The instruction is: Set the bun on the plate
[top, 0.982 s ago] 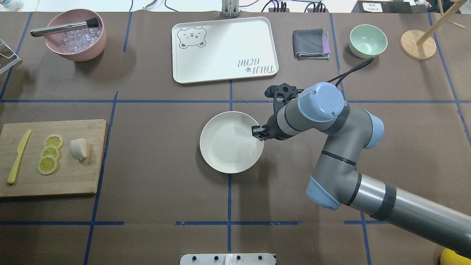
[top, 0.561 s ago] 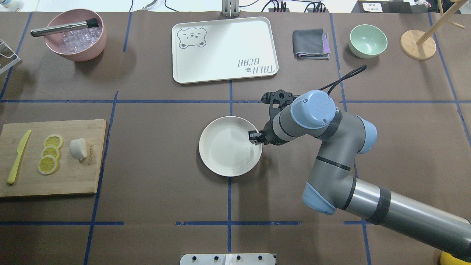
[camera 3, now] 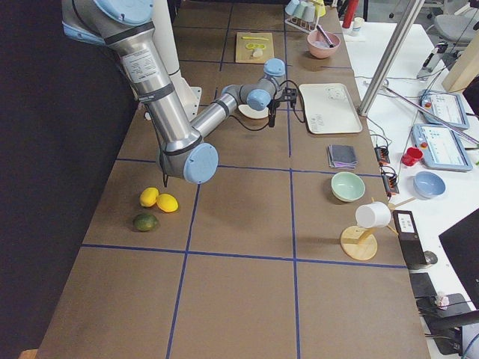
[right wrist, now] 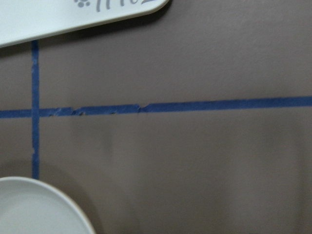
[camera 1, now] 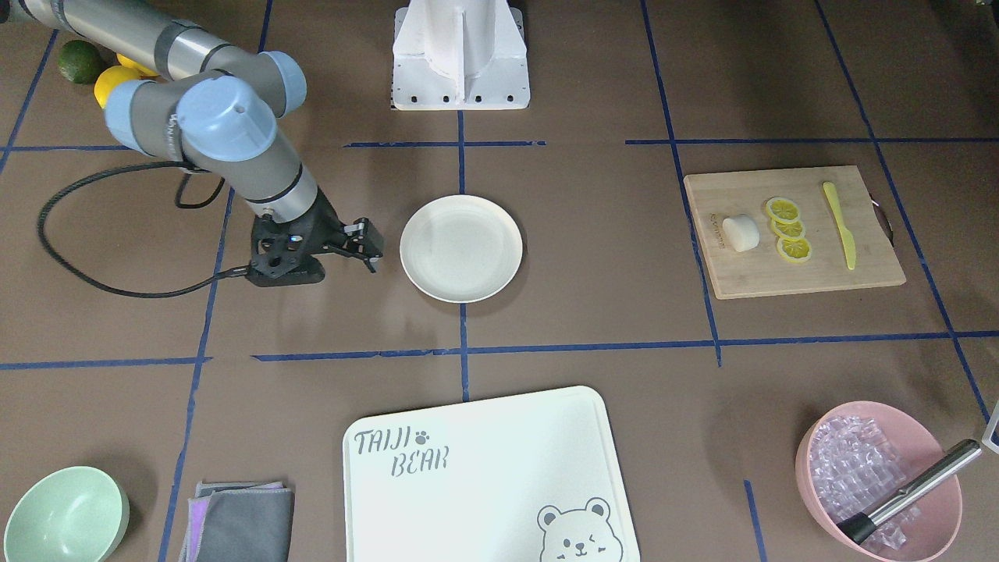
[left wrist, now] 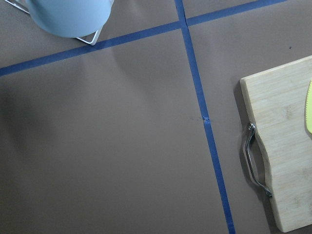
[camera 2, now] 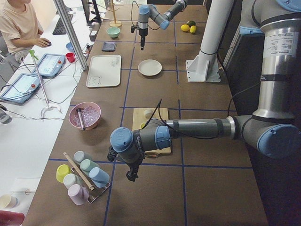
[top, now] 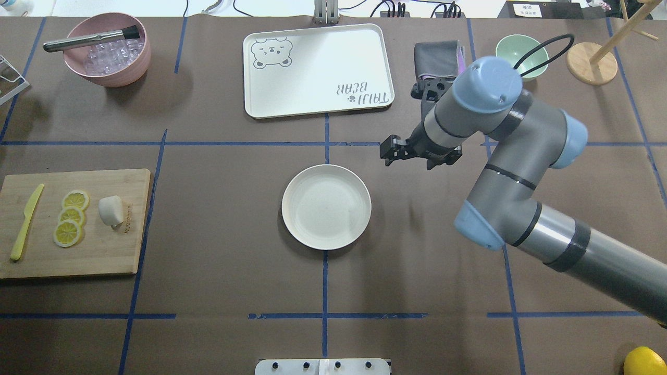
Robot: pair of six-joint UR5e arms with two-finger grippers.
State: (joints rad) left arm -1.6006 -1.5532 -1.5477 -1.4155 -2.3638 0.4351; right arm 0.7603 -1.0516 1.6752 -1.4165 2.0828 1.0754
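The small white bun lies on the wooden cutting board at the left, beside three lemon slices; in the front-facing view the bun is on the right. Mid-table sits the round cream plate with nothing on it, also seen as the plate from the front. My right gripper hovers off the plate's far right side, open and holding nothing, apart from the rim. My left gripper hangs past the board's outer end; I cannot tell whether it is open or shut.
A bear-print tray, grey cloth, mint bowl and wooden stand line the far edge. A pink bowl of ice is far left. A yellow knife lies on the board. A cup rack stands beside the left arm.
The right gripper, which was shut on the plate's right rim and slid the plate slightly nearer, has let go and moved up and away to the far right. The bun has not moved.
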